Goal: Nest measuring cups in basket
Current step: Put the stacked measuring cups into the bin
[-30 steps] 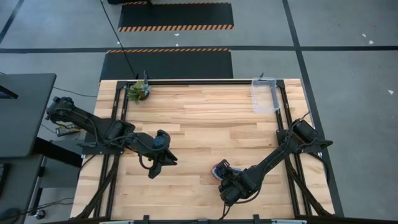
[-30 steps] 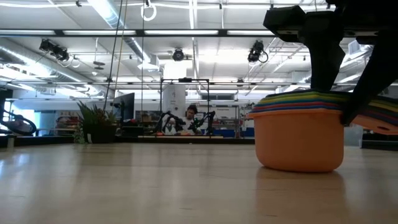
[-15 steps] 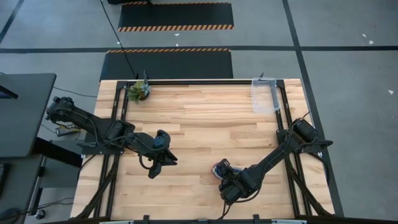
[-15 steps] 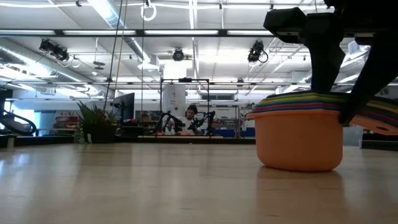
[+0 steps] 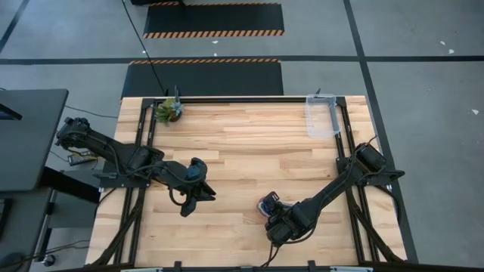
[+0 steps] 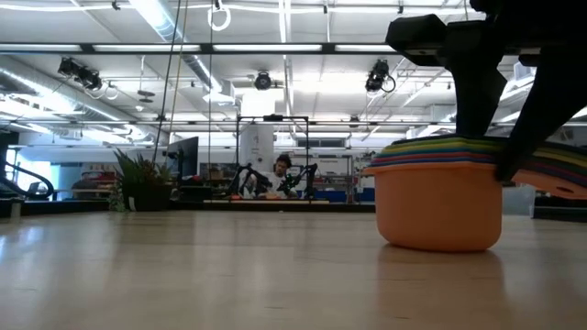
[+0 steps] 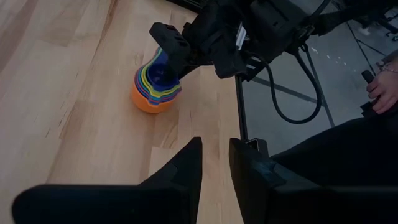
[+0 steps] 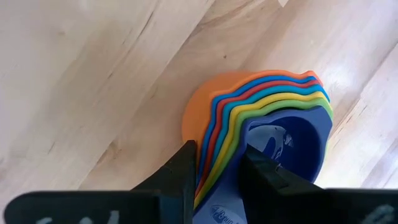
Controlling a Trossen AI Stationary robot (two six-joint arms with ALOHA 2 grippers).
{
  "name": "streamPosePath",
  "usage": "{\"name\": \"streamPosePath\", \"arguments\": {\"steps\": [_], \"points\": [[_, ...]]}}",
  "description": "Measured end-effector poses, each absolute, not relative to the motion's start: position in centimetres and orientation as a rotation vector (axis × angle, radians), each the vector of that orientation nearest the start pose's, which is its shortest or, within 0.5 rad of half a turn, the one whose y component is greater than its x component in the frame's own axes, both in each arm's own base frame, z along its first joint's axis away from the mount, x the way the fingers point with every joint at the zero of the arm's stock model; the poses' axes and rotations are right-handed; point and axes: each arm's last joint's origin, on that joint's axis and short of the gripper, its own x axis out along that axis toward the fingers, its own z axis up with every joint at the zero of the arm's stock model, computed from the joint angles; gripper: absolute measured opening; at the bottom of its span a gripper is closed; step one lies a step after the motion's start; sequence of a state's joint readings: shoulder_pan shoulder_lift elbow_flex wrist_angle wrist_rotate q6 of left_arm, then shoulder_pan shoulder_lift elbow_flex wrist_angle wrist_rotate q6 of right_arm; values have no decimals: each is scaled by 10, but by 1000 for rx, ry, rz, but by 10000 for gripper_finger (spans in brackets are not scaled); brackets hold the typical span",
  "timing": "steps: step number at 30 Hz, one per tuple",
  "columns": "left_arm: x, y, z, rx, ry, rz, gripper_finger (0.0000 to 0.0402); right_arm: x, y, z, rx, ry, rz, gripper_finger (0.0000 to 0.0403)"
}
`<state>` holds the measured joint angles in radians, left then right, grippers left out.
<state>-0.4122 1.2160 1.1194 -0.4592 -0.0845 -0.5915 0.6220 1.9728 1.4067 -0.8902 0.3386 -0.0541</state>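
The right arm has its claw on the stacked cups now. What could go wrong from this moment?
1. The right claw pinches only the rims at one side of the nested stack of coloured plastic measuring cups; when lifted, the big orange outer cup may drop off.
2. The small clear rectangular plastic basket stands at the far corner, so the carry is long and the stack may tilt or slip.
3. The basket looks light; a rough placement could push it.

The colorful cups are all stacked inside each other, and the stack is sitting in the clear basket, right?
Not quite. The measuring cups are stacked, but the stack stands on the bare table, under the right gripper. The high view shows the basket far off at the table's far right corner.
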Motion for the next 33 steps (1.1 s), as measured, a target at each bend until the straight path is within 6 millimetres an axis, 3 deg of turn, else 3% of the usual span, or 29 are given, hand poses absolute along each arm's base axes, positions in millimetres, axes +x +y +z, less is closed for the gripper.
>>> {"name": "streamPosePath", "arguments": {"steps": [10, 15, 21, 33], "points": [[239, -102, 336, -434, 615, -148, 87, 309, 210, 171, -739, 1293, 287, 99], [239, -102, 336, -329, 604, -181, 87, 307, 209, 176, -712, 1295, 318, 98], [239, -102, 336, -325, 603, -182, 87, 307, 203, 185, -644, 1296, 327, 96], [239, -102, 336, -322, 603, -182, 87, 312, 197, 187, -638, 1289, 296, 92]]}}
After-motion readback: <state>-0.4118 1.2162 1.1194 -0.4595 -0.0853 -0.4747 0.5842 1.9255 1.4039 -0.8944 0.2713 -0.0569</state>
